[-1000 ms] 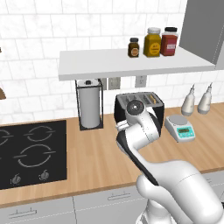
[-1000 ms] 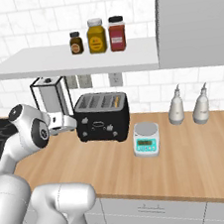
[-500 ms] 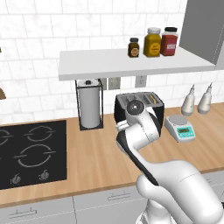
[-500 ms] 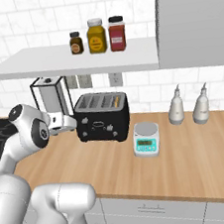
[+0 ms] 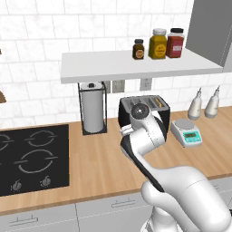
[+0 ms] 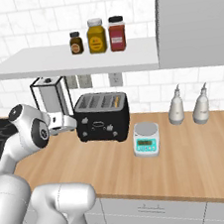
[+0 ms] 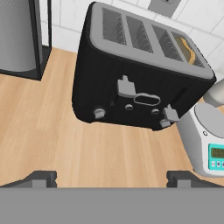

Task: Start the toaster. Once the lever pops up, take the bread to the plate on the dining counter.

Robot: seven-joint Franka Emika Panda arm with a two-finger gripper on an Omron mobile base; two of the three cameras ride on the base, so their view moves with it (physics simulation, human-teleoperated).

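The black toaster (image 7: 109, 83) stands on the wood wall counter just ahead of my gripper (image 7: 111, 179), whose fingers are open and empty, a short gap from its face. The bread (image 7: 187, 49) sits deep in the toaster's rightmost slot, only its tan top edge showing. On the face, the left grey lever (image 7: 126, 86) stands high and the right lever (image 7: 170, 114) sits low near the bottom knobs. From the right base view the gripper (image 6: 71, 123) points at the toaster (image 6: 102, 117) from its left, bread (image 6: 115, 102) in a slot. My arm hides part of the toaster (image 5: 164, 113) only in the left base view. The plate and dining counter are out of view.
A paper towel holder (image 6: 50, 99) stands left of the toaster, a small white scale (image 6: 146, 139) right of it, then two bottles (image 6: 188, 106). A black hob (image 5: 31, 154) lies far left. A white shelf (image 5: 136, 63) with three jars hangs overhead.
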